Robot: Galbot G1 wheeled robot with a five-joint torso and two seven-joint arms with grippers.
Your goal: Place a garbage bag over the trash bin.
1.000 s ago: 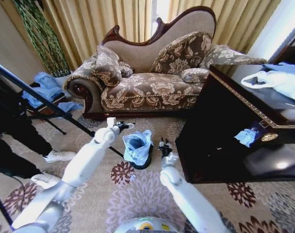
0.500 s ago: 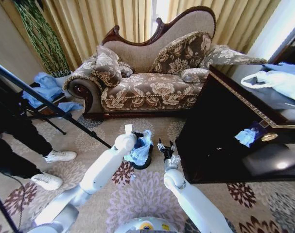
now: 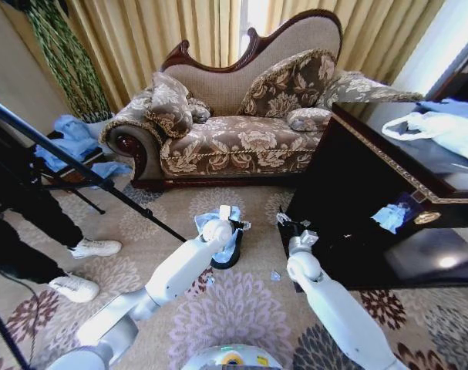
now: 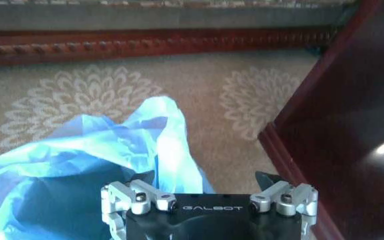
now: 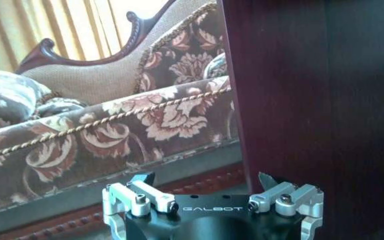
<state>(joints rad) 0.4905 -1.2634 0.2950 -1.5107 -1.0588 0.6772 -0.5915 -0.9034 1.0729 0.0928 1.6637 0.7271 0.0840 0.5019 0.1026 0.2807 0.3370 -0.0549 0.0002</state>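
Garbage bag bunched in trash bin; left end effector wide over it, right end effector wide

Thin, crinkly, translucent light-blue plastic garbage bag: draped over the top of the bin, bunched and rumpled, one fold standing up in a peak. Small glossy black cylindrical trash bin: upright on the patterned carpet in front of the sofa, only its lower wall visible beneath the bag.
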